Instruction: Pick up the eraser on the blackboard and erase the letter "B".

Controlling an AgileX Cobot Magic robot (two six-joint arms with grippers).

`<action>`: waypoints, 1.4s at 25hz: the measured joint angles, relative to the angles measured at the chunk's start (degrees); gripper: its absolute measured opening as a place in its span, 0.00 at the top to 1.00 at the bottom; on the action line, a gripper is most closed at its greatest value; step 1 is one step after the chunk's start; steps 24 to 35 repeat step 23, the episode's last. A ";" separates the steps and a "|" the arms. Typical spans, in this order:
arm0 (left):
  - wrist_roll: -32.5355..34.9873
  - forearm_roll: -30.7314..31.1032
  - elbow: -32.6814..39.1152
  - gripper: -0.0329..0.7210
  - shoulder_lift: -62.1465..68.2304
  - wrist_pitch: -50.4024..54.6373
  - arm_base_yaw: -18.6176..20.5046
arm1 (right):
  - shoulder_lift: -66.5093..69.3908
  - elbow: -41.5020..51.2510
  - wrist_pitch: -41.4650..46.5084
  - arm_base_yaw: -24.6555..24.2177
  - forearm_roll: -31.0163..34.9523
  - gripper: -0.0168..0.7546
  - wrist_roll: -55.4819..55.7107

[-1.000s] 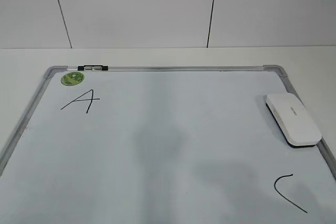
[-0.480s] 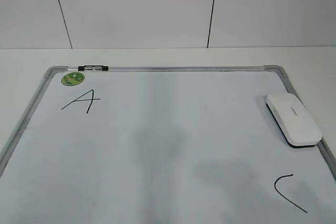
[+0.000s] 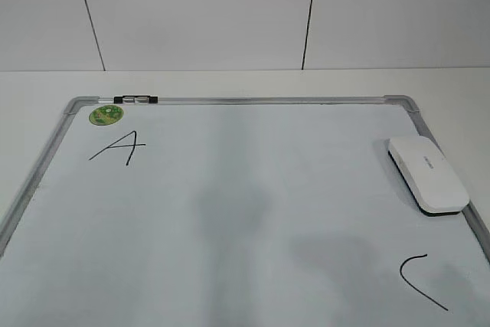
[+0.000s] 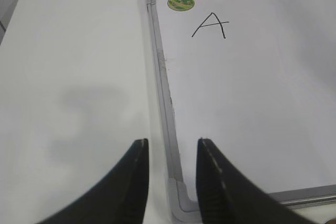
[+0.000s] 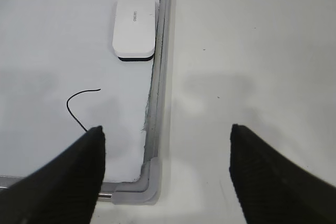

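The white eraser (image 3: pixel 427 174) lies flat on the blackboard (image 3: pixel 230 204) against its right frame; it also shows in the right wrist view (image 5: pixel 135 27). No letter "B" shows on the board in any view; only a black "A" (image 3: pixel 119 148) and a black "C" curve (image 3: pixel 419 279) are drawn. My right gripper (image 5: pixel 167 135) is open wide and empty, above the board's near right corner, well short of the eraser. My left gripper (image 4: pixel 172 148) is open and empty above the board's near left corner (image 4: pixel 181 203). Neither gripper shows in the exterior view.
A round green sticker (image 3: pixel 106 115) sits at the board's far left corner, beside a black-and-clear clip (image 3: pixel 135 99) on the top frame. White table (image 5: pixel 252 51) lies around the board. A white panelled wall (image 3: pixel 230 13) stands behind.
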 joint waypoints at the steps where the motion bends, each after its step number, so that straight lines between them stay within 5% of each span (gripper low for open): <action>1: 0.00 0.00 0.00 0.64 0.00 0.00 0.00 | 0.00 0.00 0.00 0.00 -0.09 0.24 0.00; 35: 0.00 0.00 0.00 0.64 0.00 0.00 0.00 | 0.00 0.00 0.00 0.00 1.95 0.24 -0.12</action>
